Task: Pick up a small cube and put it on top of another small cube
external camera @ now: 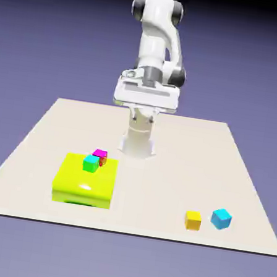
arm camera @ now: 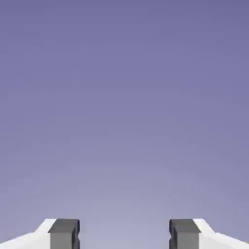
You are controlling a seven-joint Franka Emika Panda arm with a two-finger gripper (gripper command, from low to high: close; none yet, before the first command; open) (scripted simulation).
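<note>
The fingers (arm camera: 124,234) stand wide apart and hold nothing. With twelve o'clock at the exterior view's top, the orange cube (external camera: 193,221) sits at five o'clock on the surface (external camera: 158,188), just beside the blue cube (external camera: 221,219). Either is probably light and rigid; grip opposite side faces, midway up, squarely, to limit slipping.

Cubes to either side of the claw (external camera: 144,115)
Exterior view's left: two cubes (external camera: 91,164) (external camera: 100,155) on a block (external camera: 83,189); right: two cubes (external camera: 193,221) (external camera: 221,219).
</note>
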